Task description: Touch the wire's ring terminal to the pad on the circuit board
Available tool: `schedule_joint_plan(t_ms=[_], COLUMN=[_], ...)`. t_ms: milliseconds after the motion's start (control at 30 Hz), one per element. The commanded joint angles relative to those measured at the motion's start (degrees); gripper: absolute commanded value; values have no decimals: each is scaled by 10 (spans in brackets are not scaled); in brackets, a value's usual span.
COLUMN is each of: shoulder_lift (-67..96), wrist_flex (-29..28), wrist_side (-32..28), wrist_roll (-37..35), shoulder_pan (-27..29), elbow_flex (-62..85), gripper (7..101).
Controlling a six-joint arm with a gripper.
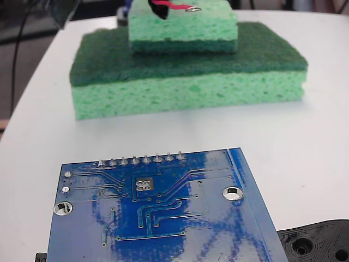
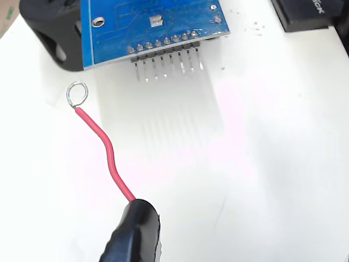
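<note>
The blue circuit board [image 1: 163, 218] lies in the foreground of the fixed view, and its silvery pad [image 1: 144, 184] sits just below the row of solder bumps. In the wrist view the circuit board [image 2: 152, 27] is at the top with the pad [image 2: 156, 21] on it. My gripper [image 2: 133, 232], a black tip at the bottom, is open, with the red wire [image 2: 106, 150] fixed to that one finger. The ring terminal [image 2: 77, 93] hangs over the white table, short of the board's pins and to their left, touching nothing. In the fixed view the ring terminal [image 1: 193, 9] and gripper [image 1: 158, 8] show far back at the top edge.
Two stacked green sponges, a large one [image 1: 185, 76] and a small one [image 1: 182, 30], stand behind the board in the fixed view. A black plastic piece with round holes [image 1: 319, 243] lies by the board's corner. Another black object [image 2: 305, 13] sits at the wrist view's top right.
</note>
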Motion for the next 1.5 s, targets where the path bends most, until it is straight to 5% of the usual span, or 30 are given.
schedule_joint_plan(t_ms=[33,867,1500], shoulder_lift=[-26,-186,-250], wrist_flex=[-4,-21,-19], wrist_side=[2,78,82], wrist_roll=[4,85,98], shoulder_pan=[0,-36,-41], elbow_flex=[-39,-150,-184], gripper=[1003,1003,1003])
